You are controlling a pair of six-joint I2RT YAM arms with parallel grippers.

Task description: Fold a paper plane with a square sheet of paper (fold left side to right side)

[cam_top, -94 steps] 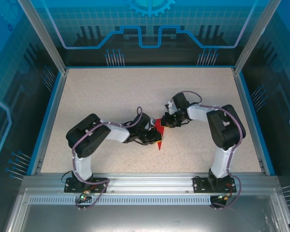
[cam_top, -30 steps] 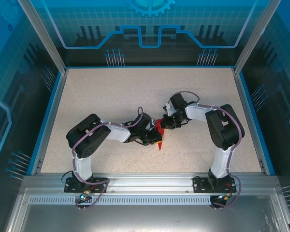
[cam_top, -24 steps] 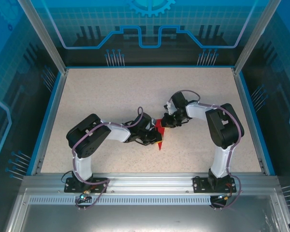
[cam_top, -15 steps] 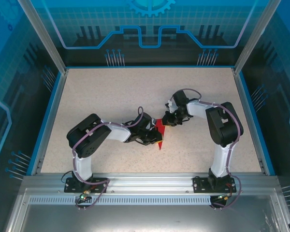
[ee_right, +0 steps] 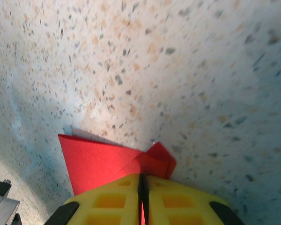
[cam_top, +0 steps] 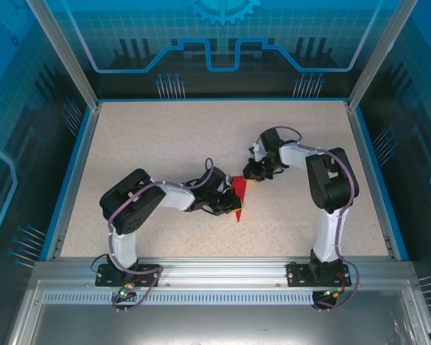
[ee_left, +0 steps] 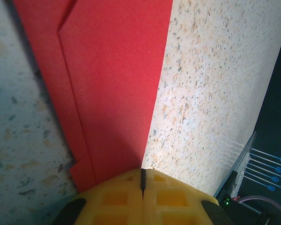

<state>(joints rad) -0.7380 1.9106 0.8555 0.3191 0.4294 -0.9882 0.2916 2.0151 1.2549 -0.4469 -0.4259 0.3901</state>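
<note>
The left claw (ee_left: 143,177) has its two yellow fingers (ee_left: 107,199) pressed tight together, with no gap in the seam. Its tip sits on the near end of the red paper plane (ee_left: 114,79), which lies flat on the tabletop (ee_left: 215,93). From this claw the paper runs away as a long strip. It has one straight edge on the right and folded layers stepping out on the left.

The right claw (ee_right: 143,180) is closed too. A thin line of red shows low in the seam between its fingers, but it is pressing and sliding on top of the paper, not pinching it. A flat red piece sticks out to the left of its tip, and a small folded corner sticks out to the right.

From above, the paper plane (cam_top: 238,195) is a small pointed red shape near the middle of the speckled tabletop, between the two claws. The left claw (cam_top: 223,203) is on its left side and the right claw (cam_top: 250,175) is at its far end. Blue walls (cam_top: 223,43) stand around the tabletop
</note>
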